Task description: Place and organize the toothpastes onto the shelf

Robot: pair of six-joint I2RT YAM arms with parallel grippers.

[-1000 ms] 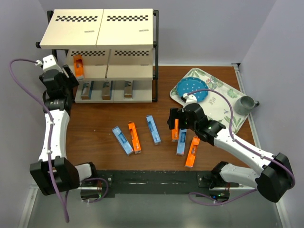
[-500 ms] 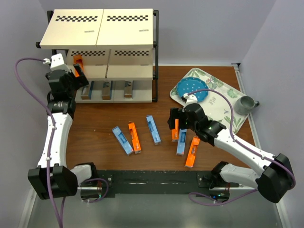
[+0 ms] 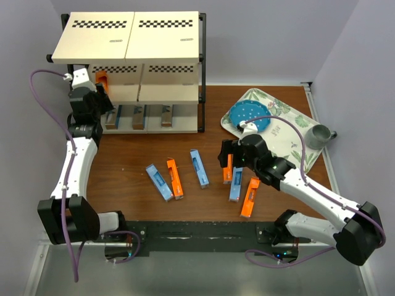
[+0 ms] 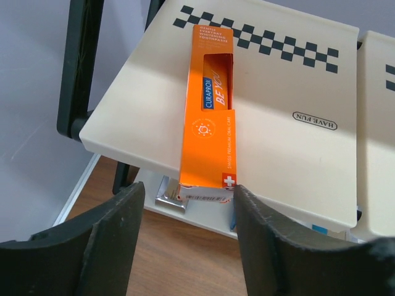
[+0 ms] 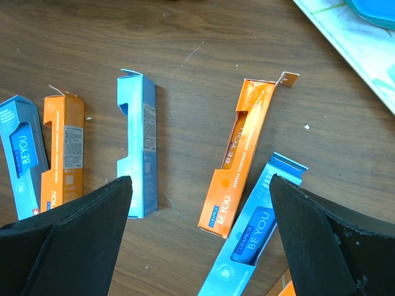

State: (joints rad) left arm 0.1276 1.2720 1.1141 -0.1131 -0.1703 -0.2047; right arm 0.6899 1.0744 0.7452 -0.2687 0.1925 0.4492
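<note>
The shelf [image 3: 126,37] stands at the back left. An orange toothpaste [image 4: 210,117] lies lengthwise on its middle board [image 4: 290,148], near end at the front edge. My left gripper [image 4: 190,209] is open just in front of that end; its right finger is at the carton's corner and its left finger is apart from it. Three silver-grey toothpastes [image 3: 138,117] lie on the bottom tier. Several orange and light blue toothpastes [image 3: 199,168] lie on the table. My right gripper [image 5: 199,185] hangs wide open over an orange one [image 5: 237,160] and a light blue one [image 5: 256,234], holding nothing.
A floral tray [image 3: 290,145] at the right carries a blue dotted plate [image 3: 250,116]. A grey mug [image 3: 320,135] stands at its right edge. The shelf's black post [image 4: 83,68] is close on the left of my left gripper, and a wall runs along that side.
My left gripper has moved right and closer to the front of the middle tier, and its jaws have narrowed. The orange carton stays on the board. The right arm is still.
</note>
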